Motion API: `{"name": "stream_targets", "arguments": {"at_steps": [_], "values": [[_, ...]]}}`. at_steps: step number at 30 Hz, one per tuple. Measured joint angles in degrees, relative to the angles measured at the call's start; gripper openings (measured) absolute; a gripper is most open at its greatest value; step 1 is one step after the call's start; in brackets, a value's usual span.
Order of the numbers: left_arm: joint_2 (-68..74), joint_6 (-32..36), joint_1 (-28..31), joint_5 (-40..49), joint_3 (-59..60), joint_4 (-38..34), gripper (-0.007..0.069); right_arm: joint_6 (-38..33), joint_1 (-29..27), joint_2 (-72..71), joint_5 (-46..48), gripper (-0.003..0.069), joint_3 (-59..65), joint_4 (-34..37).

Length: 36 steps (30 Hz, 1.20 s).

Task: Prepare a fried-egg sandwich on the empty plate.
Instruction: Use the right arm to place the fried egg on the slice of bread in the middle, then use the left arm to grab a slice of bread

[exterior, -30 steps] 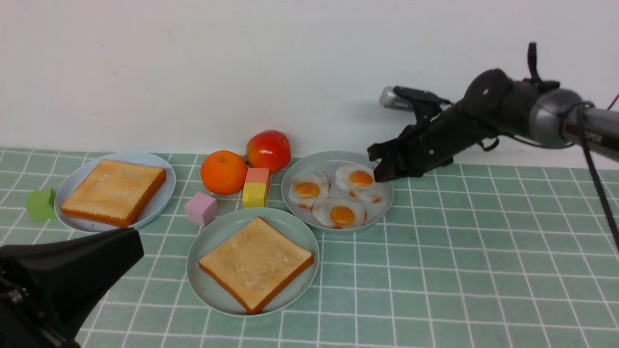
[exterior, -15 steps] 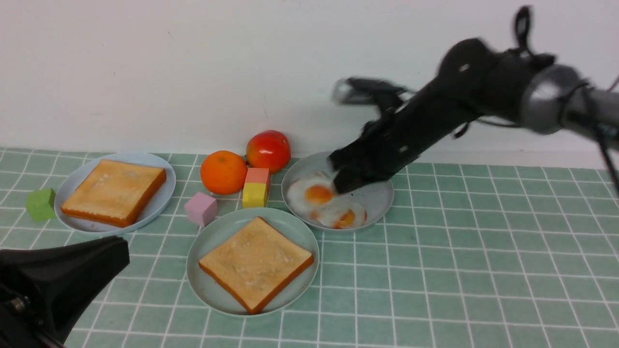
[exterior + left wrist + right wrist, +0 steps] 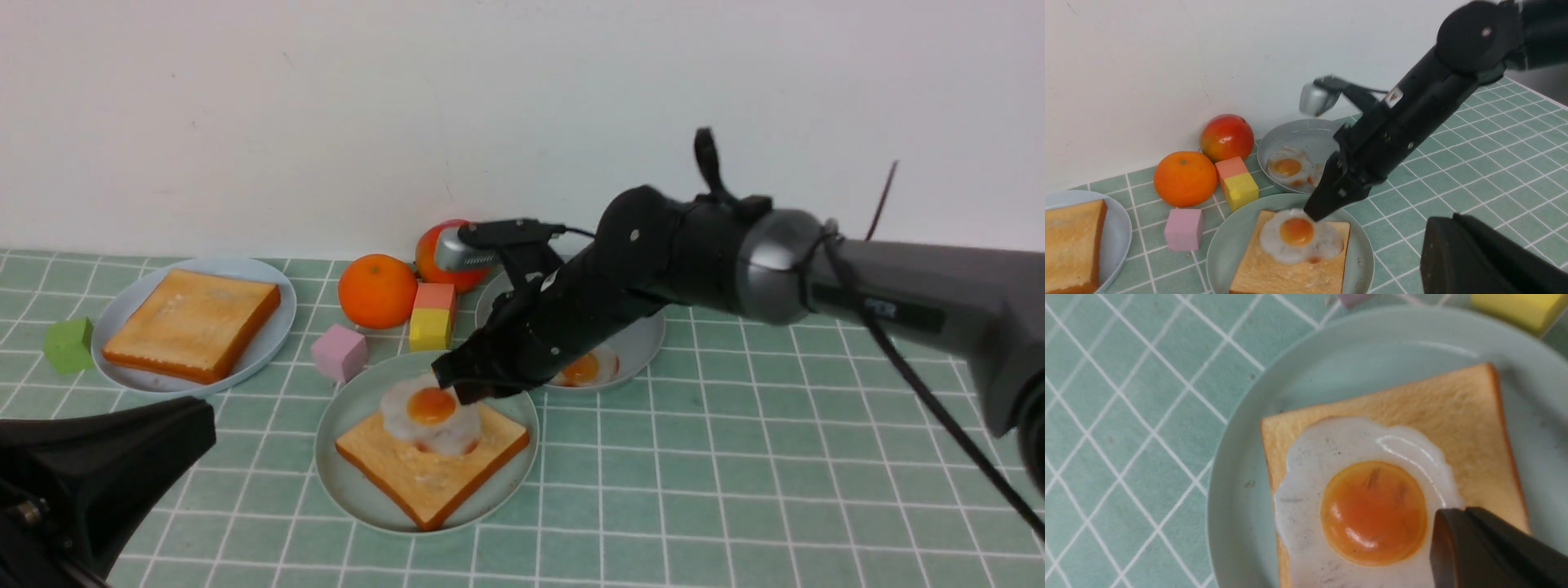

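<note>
Three plates share your green-tiled tabletop point(image 3: 735, 474). At the left, the pale-blue plate point(image 3: 277, 339) carries a spare toast slice point(image 3: 192, 322), with a green cube point(image 3: 68, 345) just beside its outer rim. Between that plate and the speckled plate point(image 3: 641, 347) stand an orange point(image 3: 377, 290), a red fruit point(image 3: 1227, 137), a pink cube point(image 3: 339, 353) and an orange-over-yellow block stack point(image 3: 433, 317). The cube and the stack sit close to the far rim of the mint-green plate point(image 3: 351, 490). Your right arm reaches across the speckled plate and hides most of it in the front view, where one spare egg point(image 3: 581, 367) shows beneath it. Its wrist camera covers part of the red fruit.

The mint-green plate lies front and centre, holding a toast slice point(image 3: 441, 478) with the fried egg point(image 3: 429, 412) on top. Your right fingers point(image 3: 473, 384) come down from the far right and meet the egg at its far-right rim, just beside the yolk. They are drawn narrow, pinched on the thin white edge. Your left fingers point(image 3: 106, 465) are held high at the near left, well apart from every plate, and are closed.

The toast slice is square and lies flat, turned diamond-wise, with one corner toward you and the opposite corner toward the wall. The egg lies flat, yolk up, over the toast's far-left part. It is roundish, with no clear long axis.
</note>
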Motion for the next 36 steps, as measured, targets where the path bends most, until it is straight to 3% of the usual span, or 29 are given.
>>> {"name": "stream_targets", "arguments": {"at_steps": [5,9,11,12,13,17,20,25,29,34,36], "values": [[0.00,0.00,0.00,0.04,0.00,0.00,0.0018,0.12,0.17,2.11,-2.12,0.0076,0.01,2.83],[0.00,0.00,0.00,0.06,0.00,0.00,0.0020,0.91,0.17,2.95,-3.10,0.0192,0.01,3.33],[0.00,0.00,0.00,0.11,0.00,0.07,0.0022,0.96,0.11,2.80,-3.29,0.0311,0.01,3.37],[0.00,0.00,0.00,0.11,0.00,0.07,0.0023,0.96,0.11,2.74,-3.29,0.0321,0.01,3.37],[0.00,0.00,0.00,0.11,0.00,0.16,0.0026,0.96,-0.11,2.00,-2.74,0.0384,0.01,3.18],[0.16,-1.39,0.00,0.19,0.41,-0.30,0.0029,0.98,-1.30,-2.04,2.35,0.0437,0.01,1.49],[3.27,-5.58,0.00,2.82,0.41,-0.72,0.0029,2.55,-3.86,-9.84,11.15,0.0389,0.01,-2.94],[16.59,-9.80,0.00,11.44,-2.65,-1.00,0.0029,6.08,-8.08,-23.96,22.40,0.0189,0.01,-9.08],[29.85,-9.00,0.19,18.26,-11.76,-1.22,0.0011,7.45,-10.17,-34.93,29.42,0.0028,0.01,-14.27],[39.39,-4.36,5.63,21.61,-21.85,-3.31,-0.0013,10.42,-10.17,-43.74,31.71,-0.0012,2.83,-18.54],[45.54,2.50,14.19,22.97,-27.58,-7.27,-0.0013,11.91,-10.17,-49.24,32.06,-0.0010,7.55,-20.59]]}}
